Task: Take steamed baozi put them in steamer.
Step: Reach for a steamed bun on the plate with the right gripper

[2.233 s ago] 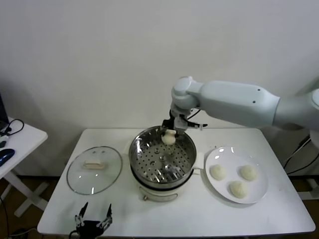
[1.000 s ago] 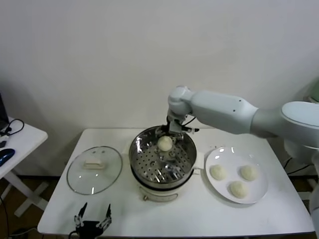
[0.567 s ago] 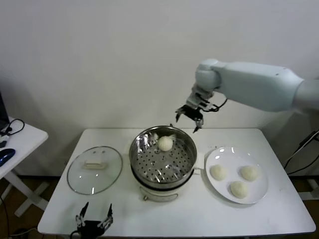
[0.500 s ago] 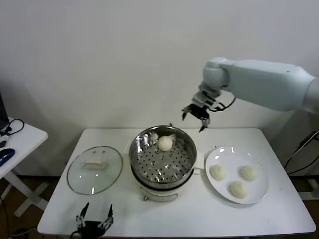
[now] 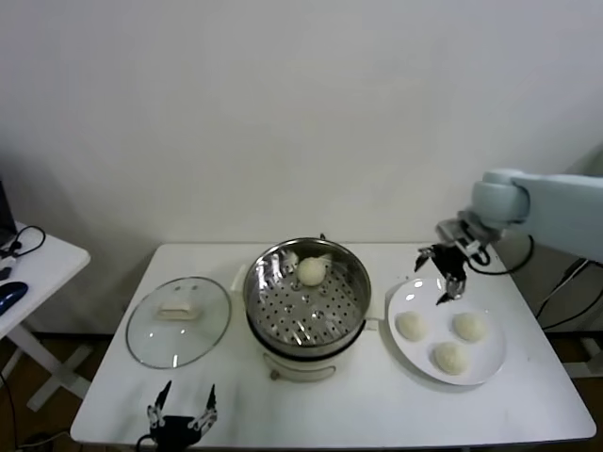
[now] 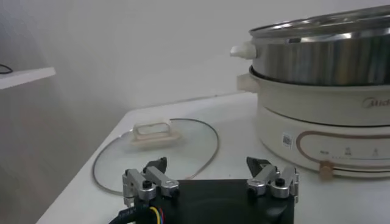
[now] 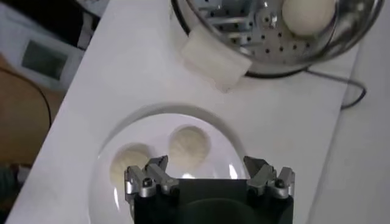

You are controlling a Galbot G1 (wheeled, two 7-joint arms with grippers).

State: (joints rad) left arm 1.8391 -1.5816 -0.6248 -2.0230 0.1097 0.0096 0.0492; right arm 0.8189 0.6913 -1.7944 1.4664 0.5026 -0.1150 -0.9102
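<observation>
One cream-white baozi (image 5: 312, 271) (image 7: 308, 14) lies at the back of the shiny perforated steamer (image 5: 275, 305) (image 7: 244, 29), which sits in its cream cooker base. Three more baozi (image 5: 412, 325) (image 5: 470, 326) (image 5: 451, 358) rest on the white plate (image 5: 485, 369) to the right. My right gripper (image 5: 443, 267) (image 7: 206, 164) hovers open and empty above the plate's back edge, with two plate baozi (image 7: 188, 143) (image 7: 125, 165) below it. My left gripper (image 5: 179, 411) (image 6: 209, 165) is parked open at the table's front left edge.
A round glass lid (image 5: 179, 320) (image 6: 155, 152) with a cream handle lies flat left of the cooker. A side table (image 5: 28, 273) with a cable and a blue mouse stands at the far left. The white wall runs behind the table.
My right gripper let the baozi go in the steamer, rose out, and swung right and down to above the plate. The left gripper has stayed put.
</observation>
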